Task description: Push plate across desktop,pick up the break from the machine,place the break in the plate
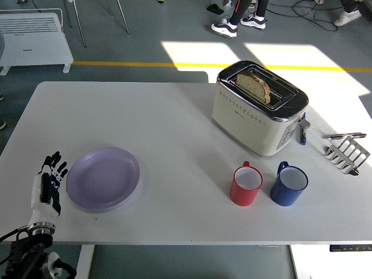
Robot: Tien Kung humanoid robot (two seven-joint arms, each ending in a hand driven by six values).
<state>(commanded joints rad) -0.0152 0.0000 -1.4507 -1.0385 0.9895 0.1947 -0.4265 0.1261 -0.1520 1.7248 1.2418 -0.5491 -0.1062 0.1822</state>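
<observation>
Our left hand is open-fingered, holding nothing; plate sits just right of it, so we push rightward.

The white table lay bare across its whole left and middle, from the lilac plate near the front-left edge up to the far edge, leaving an unobstructed lane rightward from the plate toward the red mug. The right side was crowded: the cream toaster stood tall at the rear right, with the red mug and blue mug just beside each other in front of it and a metal toast rack near the right edge. Approach to the bread slice in the toaster's slot was open from above.
</observation>
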